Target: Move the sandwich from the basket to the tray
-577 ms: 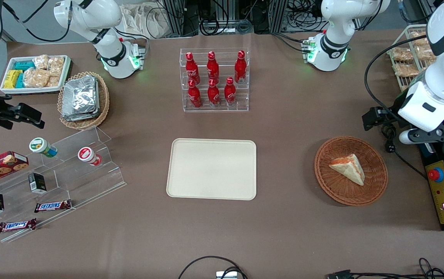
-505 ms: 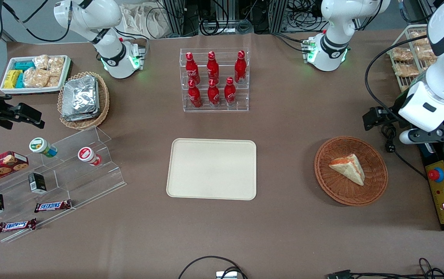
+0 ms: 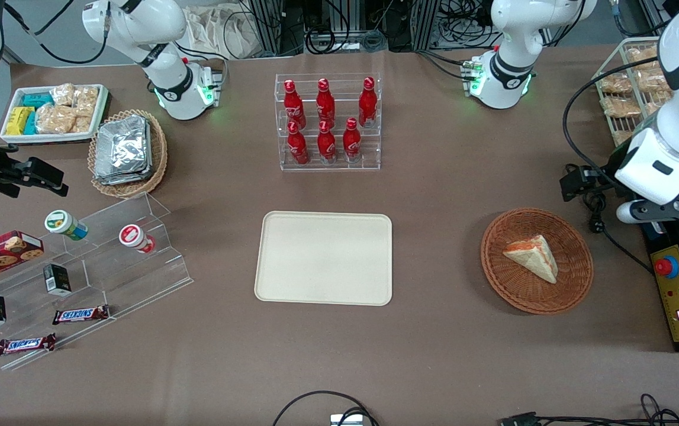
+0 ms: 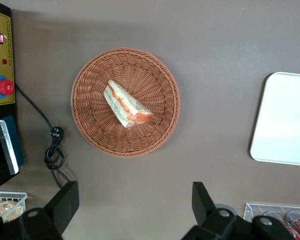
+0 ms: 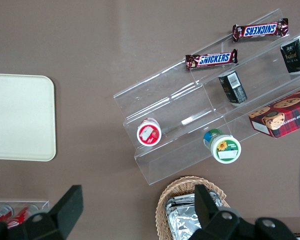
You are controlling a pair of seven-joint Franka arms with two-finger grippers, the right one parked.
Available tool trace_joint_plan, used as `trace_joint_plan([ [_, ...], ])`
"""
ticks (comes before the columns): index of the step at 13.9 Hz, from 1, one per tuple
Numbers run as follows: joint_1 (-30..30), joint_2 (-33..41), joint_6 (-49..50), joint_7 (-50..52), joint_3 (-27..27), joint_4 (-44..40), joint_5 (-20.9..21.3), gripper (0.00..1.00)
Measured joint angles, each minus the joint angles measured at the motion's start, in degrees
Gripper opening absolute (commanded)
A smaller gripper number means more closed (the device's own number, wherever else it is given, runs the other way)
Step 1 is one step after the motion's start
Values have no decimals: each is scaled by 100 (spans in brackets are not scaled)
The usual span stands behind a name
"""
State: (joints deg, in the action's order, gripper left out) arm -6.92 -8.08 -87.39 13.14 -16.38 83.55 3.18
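Our gripper [image 4: 135, 210] hangs high above the bench, its fingers spread wide and holding nothing, a little to one side of the basket [image 3: 537, 260]. The sandwich [image 3: 533, 257] lies in the basket's middle, and the tray [image 3: 324, 258] sits bare, well apart from the basket. If we come down off-centre, a finger could catch the woven rim, or a hard squeeze could crush the soft bread.

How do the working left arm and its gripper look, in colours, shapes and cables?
The left arm has glossy white rounded shells with black joint bands; a black cable loops beside it. Its gripper is matte black, with two flat, angular fingers set wide apart, hovering above bare table beside the basket.
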Motion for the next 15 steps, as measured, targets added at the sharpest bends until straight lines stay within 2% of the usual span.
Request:
trace_joint_plan([
  [2,-16,-137,-39,438,32,34,2,100],
  [4,-21,-370,-469,1384,81,154,19,100],
  [8,-21,-623,-1725,2962,193,1137,299,100],
  [15,-22,-606,-3768,3807,439,2978,345,100],
])
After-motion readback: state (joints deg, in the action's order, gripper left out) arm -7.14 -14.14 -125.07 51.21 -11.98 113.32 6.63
